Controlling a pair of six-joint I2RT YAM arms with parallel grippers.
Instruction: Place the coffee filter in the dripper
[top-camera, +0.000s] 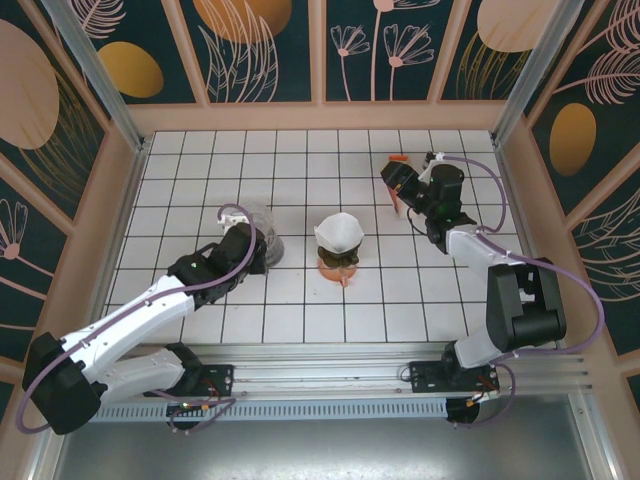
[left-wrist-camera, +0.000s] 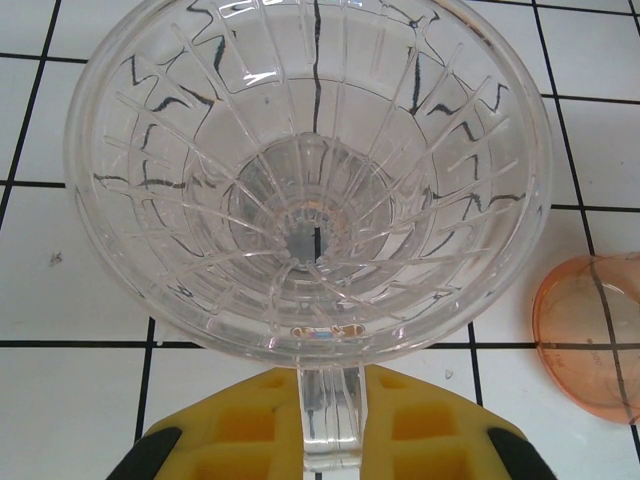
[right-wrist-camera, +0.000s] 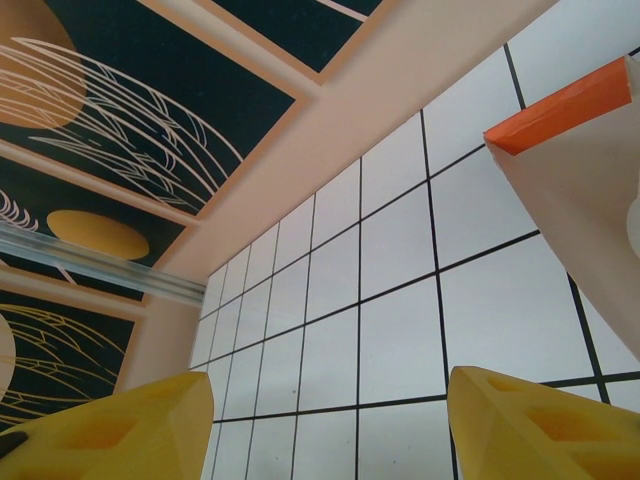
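Note:
A clear ribbed glass dripper (left-wrist-camera: 310, 180) is held above the tiled table, left of centre (top-camera: 262, 235). My left gripper (left-wrist-camera: 328, 432) is shut on its handle (left-wrist-camera: 328, 415), with a yellow pad on each side; from above the gripper (top-camera: 250, 248) sits just in front of the glass. A white cone-shaped coffee filter (top-camera: 338, 232) sits upright on an orange translucent piece (top-camera: 338, 265) at the table's middle; that piece's rim (left-wrist-camera: 590, 335) shows to the right of the dripper. My right gripper (top-camera: 408, 192) is at the back right, open (right-wrist-camera: 330, 410), with nothing between its fingers.
A white paper packet with an orange top (right-wrist-camera: 585, 160) stands just beside the right gripper, at the back right (top-camera: 397, 200). Patterned walls and metal posts (top-camera: 95, 70) enclose the white tiled table (top-camera: 300, 320).

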